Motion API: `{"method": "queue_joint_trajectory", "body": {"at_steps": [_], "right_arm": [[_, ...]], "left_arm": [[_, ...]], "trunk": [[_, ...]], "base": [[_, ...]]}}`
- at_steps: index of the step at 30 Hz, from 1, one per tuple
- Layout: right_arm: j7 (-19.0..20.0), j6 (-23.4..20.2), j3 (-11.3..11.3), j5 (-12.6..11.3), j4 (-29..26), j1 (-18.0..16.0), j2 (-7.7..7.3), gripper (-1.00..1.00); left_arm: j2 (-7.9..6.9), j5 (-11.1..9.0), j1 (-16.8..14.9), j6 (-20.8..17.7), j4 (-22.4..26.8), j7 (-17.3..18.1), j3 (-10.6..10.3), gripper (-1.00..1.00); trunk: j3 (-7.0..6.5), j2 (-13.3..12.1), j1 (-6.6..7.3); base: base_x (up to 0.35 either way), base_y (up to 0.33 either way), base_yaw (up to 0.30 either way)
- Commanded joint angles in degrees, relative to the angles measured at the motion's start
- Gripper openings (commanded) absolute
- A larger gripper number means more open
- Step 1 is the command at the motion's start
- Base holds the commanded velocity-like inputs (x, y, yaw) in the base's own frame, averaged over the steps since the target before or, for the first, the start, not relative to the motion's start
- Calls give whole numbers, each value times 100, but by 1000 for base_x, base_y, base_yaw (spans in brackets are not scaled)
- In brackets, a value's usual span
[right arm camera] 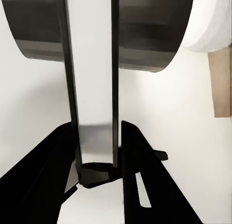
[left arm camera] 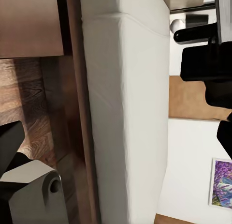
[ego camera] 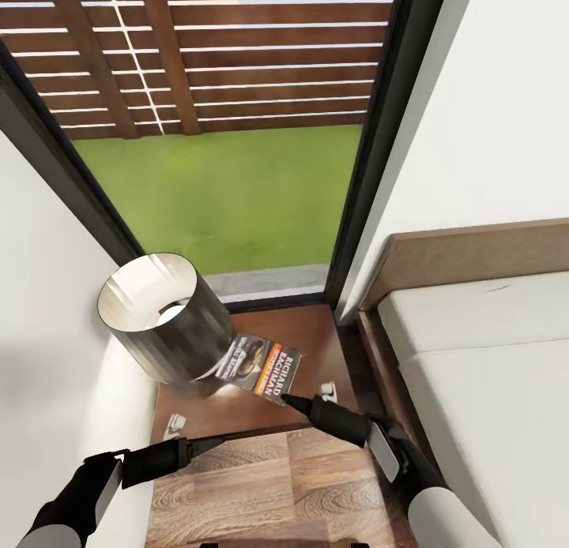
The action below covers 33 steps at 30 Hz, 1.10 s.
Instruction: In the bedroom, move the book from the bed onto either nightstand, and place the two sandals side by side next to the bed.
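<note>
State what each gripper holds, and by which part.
The right gripper pinches the book by its near edge, over the nightstand. The left gripper holds nothing.

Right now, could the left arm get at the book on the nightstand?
Probably yes: the left gripper hangs at the nightstand's front edge, with open space up to the book. The right gripper already pinches it, though.

Dark lamp shade [ego camera: 162,323] — green lawn [ego camera: 229,193], slatted fence [ego camera: 237,58] outside.

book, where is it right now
In the head view the book is over the nightstand, pinched at its near corner by the right gripper, with the lamp shade at its left and the bed to its right.
</note>
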<state>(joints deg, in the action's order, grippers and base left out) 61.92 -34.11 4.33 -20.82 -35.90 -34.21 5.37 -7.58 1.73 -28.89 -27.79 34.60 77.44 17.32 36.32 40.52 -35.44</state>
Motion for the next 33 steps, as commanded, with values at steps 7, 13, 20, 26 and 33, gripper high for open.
{"method": "queue_joint_trajectory", "body": {"at_steps": [7,13,20,26,33], "right_arm": [[-11,-31,194,-1,-8,-3,-217,-100],[-18,-31,468,-1,-13,-3,-256,-100],[-676,-34,645,-33,-22,-2,-244,-100],[-697,-34,648,-45,-22,-1,-238,-100],[-698,-34,647,-45,-22,-4,-230,-100]], "left_arm": [[2,21,-3,-60,1,8,18,100],[2,21,-3,-52,-5,-8,24,100],[3,13,1,-51,-19,-18,26,100],[3,12,5,-39,-243,-309,30,100],[0,12,4,-17,-389,-421,43,100]], "trunk": [[5,5,-1],[5,5,-1],[5,5,-1],[5,5,-1],[77,165,-89]], "base": [[0,0,0],[0,0,0],[0,0,0],[0,0,0],[0,0,0]]}}
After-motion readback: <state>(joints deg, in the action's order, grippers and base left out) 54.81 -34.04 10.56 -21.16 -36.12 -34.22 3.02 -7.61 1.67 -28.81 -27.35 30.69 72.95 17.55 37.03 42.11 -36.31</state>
